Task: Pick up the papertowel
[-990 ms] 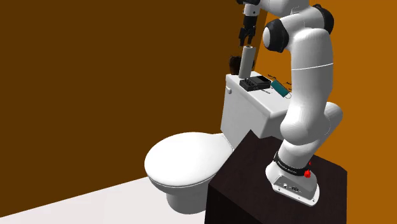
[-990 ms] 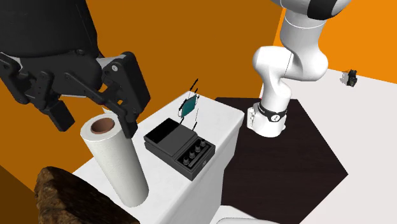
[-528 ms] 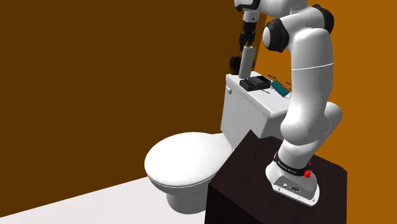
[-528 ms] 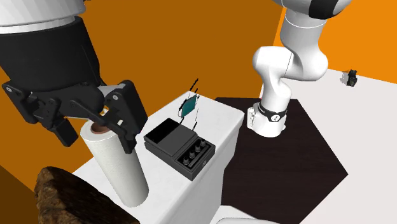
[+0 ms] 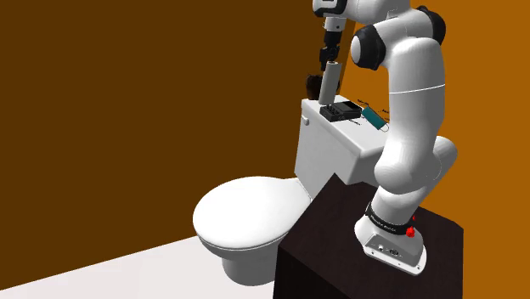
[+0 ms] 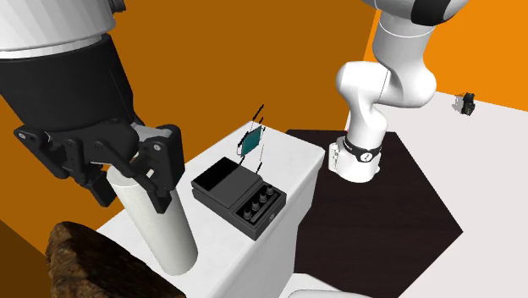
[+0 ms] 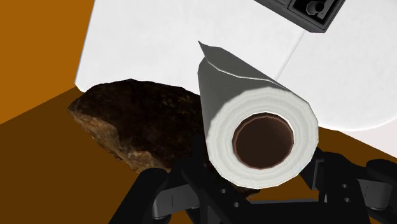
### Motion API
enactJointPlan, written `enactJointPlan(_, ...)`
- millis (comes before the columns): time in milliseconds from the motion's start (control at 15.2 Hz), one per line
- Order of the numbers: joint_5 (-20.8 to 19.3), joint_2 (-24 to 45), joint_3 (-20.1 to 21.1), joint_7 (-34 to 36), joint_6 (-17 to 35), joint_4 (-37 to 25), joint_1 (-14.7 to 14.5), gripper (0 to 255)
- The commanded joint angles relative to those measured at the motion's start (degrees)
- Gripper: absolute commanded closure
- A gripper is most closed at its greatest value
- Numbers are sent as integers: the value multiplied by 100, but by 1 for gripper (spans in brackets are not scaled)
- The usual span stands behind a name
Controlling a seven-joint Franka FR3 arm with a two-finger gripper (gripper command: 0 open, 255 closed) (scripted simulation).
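- The gripper is lowered over the top end of the upright papertowel. The jaws are set on either side of it and close against it, but whether they press on it cannot be told.
- If only the top end is caught, the soft wraps may be squashed, or the roll may be swung and dropped on lifting.
- An uneven closing could tip the roll, since it is stood on end on the toilet tank lid.
- The brown rock-like lump lies just beside the roll's foot and could be knocked by a tipping roll.
- The black box with knobs is near on the other side, and could be struck by a sideways swing.
- The teal item beyond is less exposed.
- A dropped roll would probably be lost over the lid's edge towards the toilet bowl.
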State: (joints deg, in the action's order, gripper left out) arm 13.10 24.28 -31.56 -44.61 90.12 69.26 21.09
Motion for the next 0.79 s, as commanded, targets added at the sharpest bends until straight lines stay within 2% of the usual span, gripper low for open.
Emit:
enactJointPlan(0,2,1,3,0,-3,9,-3,255)
enactJointPlan(198,0,-2,4,5,2,17,-8,255)
enactJointPlan(726,154,307,27,22,-811,-1103,270,255)
